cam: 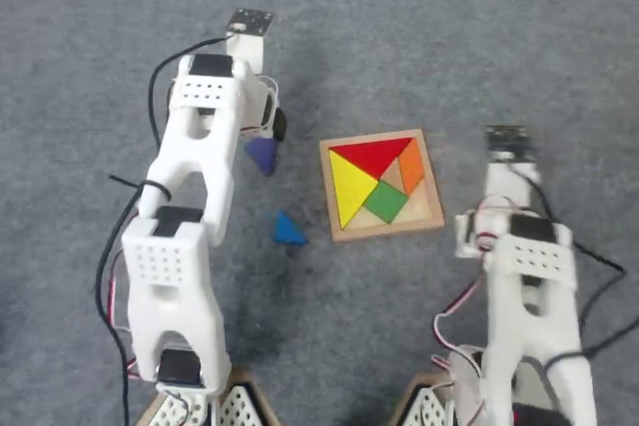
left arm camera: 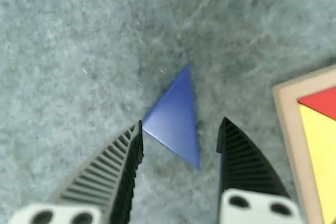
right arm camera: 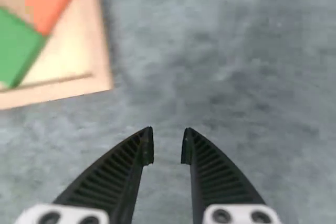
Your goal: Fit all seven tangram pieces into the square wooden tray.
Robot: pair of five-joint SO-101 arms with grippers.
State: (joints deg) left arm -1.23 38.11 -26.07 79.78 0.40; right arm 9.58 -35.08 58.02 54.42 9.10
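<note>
Nearest you: right claw (right arm camera: 167,145), jaws a narrow gap apart on nothing, over the worktop (cam: 90,97) just off the 5 o'clock corner of the square wooden tray (cam: 425,209). Next out, the light blue triangle (cam: 288,229) lies flat and loose at the tray's 8 o'clock, well apart from both claws. The tray holds four: red triangle (cam: 374,155) at 12, yellow triangle (cam: 347,187) at 9, green square (cam: 385,203) at 6, orange piece (cam: 411,165) at 2. Bare wood shows from 3 round to 5. Farthest: dark blue triangle (cam: 262,155), flat on the worktop at the tray's 10 o'clock. The left claw (left arm camera: 182,124) is over it, jaws wide apart, one tip near a corner and the other beside the long edge. Can't tell if either tip touches. I read the step as the pickup of that triangle, grip not yet made. Next move, as I judge it: get the tips down to the worktop, square the jaws so they meet edges rather than a point, then close slowly. Otherwise a thin flat piece will likely spin or skate out. Then carry it across to the tray and turn it to match the bare gap. At least two pieces left to seat.
</note>
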